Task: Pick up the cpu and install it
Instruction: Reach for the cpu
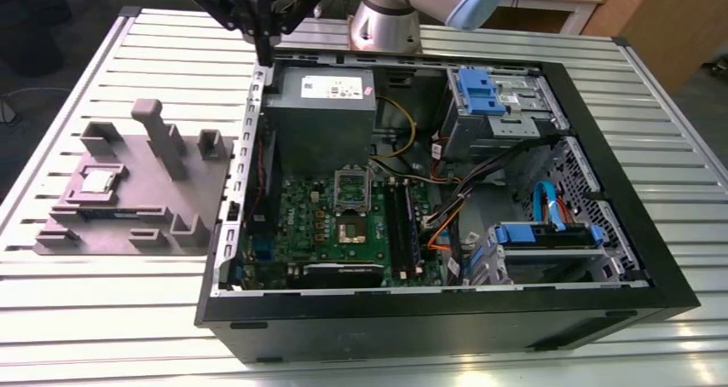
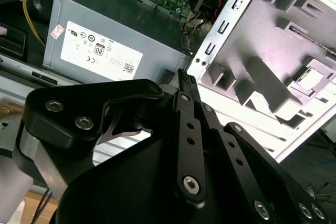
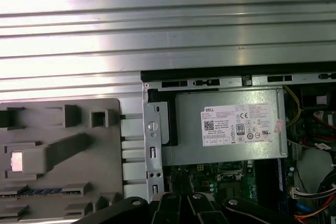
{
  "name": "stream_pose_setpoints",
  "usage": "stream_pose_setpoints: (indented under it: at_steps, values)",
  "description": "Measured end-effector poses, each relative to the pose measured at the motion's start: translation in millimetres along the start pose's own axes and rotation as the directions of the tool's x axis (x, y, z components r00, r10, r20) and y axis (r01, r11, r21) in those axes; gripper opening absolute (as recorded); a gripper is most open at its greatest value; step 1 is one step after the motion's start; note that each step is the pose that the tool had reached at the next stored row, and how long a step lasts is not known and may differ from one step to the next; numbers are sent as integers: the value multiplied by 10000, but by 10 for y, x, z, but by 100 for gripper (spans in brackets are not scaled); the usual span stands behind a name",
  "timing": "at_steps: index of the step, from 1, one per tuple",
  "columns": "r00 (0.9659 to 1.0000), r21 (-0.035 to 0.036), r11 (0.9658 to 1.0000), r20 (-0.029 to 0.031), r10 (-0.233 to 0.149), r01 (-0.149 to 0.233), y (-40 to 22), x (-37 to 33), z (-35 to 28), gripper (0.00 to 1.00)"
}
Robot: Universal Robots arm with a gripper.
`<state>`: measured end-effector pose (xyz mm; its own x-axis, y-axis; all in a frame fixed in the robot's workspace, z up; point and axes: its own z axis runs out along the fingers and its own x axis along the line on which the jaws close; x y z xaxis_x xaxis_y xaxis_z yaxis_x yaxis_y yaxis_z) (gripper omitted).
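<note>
Exterior view: found the hand [image 1: 264, 56] at eleven o'clock, hanging above the far rim of the open computer case [image 1: 637, 263], close to the grey power supply [image 1: 322, 118]. Noted its fingers pressed together to a single point, with nothing between them. Confirmed the same in the second wrist view: hand [image 2: 185, 77] closed and empty, tip seen against the corner where the case wall meets the power supply [image 2: 105, 35].

Spotted the cpu [image 1: 99, 180] at nine o'clock in the exterior view, well apart from the hand. Saw it lying flat in a recess of the grey fixture block [image 1: 142, 212], outside the case on the slatted metal counter [image 1: 114, 319]. Picked out the cpu [image 3: 17, 161] in the first wrist view too, as a pale square seated in the fixture block [image 3: 68, 150], with the power supply [image 3: 226, 124] off to the side inside the case. Made out what was probably the cpu [image 2: 313, 80] in the second wrist view, though glare left that unsure.

Saw the green motherboard [image 1: 341, 225] near the centre of the exterior view, with the socket frame [image 1: 350, 182] raised at twelve o'clock of the socket [image 1: 350, 229].
</note>
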<state>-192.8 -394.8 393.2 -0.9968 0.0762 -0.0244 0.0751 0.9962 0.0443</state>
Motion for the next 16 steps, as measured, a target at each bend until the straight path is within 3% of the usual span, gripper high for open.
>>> stream_pose_setpoints:
  at_steps: [16]
  values:
    - [10000,0,10000,0,0,0,-5,72,-1,10]
